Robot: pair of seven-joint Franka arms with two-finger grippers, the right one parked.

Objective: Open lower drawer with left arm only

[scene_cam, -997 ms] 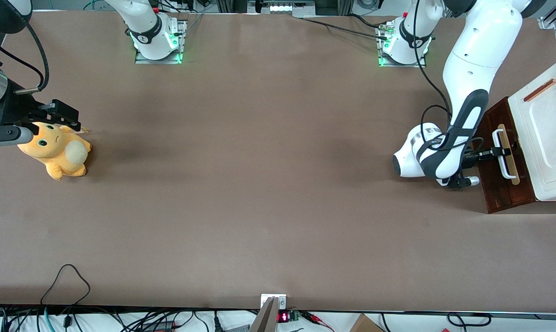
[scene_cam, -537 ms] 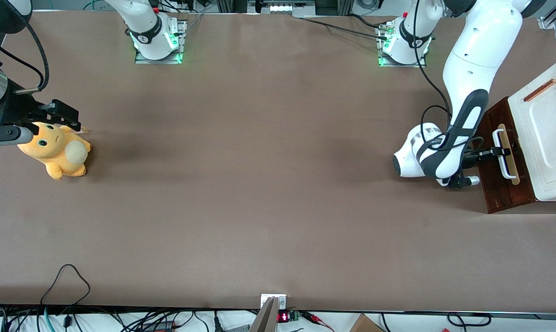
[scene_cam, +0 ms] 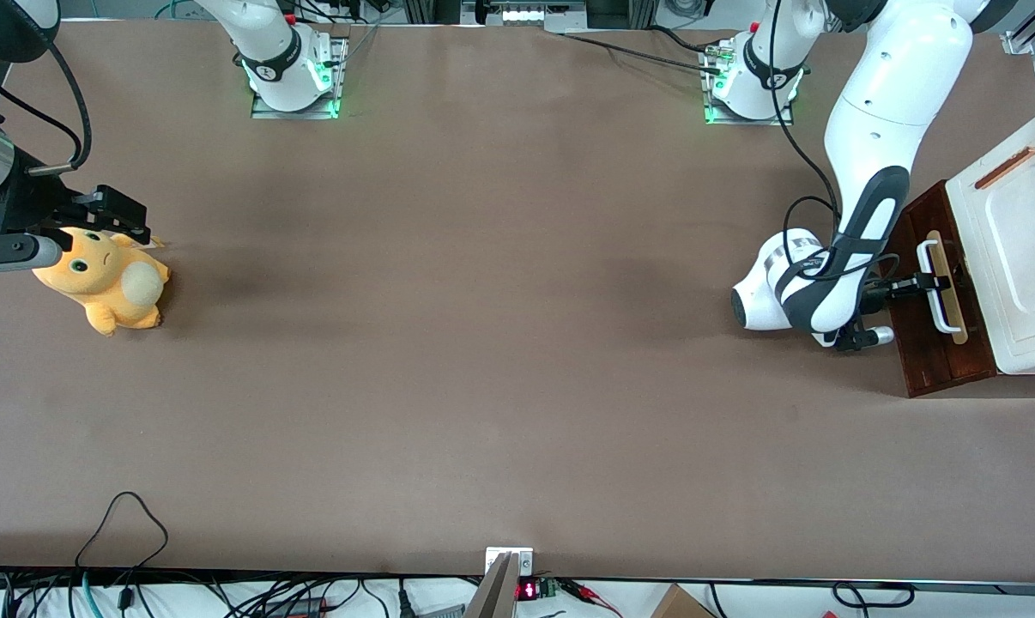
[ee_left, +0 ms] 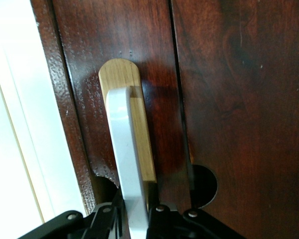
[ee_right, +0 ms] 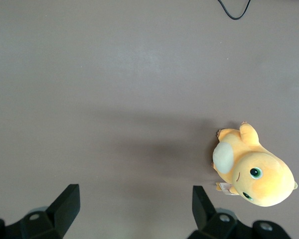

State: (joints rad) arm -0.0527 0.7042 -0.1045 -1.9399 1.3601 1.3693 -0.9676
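**benchrat:** Over at the working arm's end of the brown table [scene_cam: 483, 343], the glossy white jointed left arm [scene_cam: 869, 163] has its slim black gripper [scene_cam: 928, 283] right on the white loop handle [scene_cam: 936, 292] of the upper drawer with the dark reddish-brown wooden front [scene_cam: 929, 343]. That drawer sits under the white boxy top with the orange-brown slot [scene_cam: 1011, 266]. From the wrist camera the gripper [ee_left: 134, 224] looks clamped onto the handle [ee_left: 123, 149], black fingers [ee_left: 107, 224] hugging both sides of the white bar where it stands off the pale wood strip [ee_left: 139, 144]. What's the failure mode here, you reckon?

**slidewinder:** Slipping off, I'd guess. That handle looks smooth and glossy, though the hold seems to be near the middle of the loop, not one end. Pull off-centre and the drawer could twist in its runners and jam.

**benchrat:** And if it jams?

**slidewinder:** Then either the fingers skid along the bar and pop off, or the whole cabinet drags across the table, since I can't see anything pinning it down.

**benchrat:** Any clutter in the way?

**slidewinder:** Nope, the orange plush toy [scene_cam: 105, 283] lies well apart, toward the parked arm's end. I'd also worry about an angled pull, which would lever on the handle.
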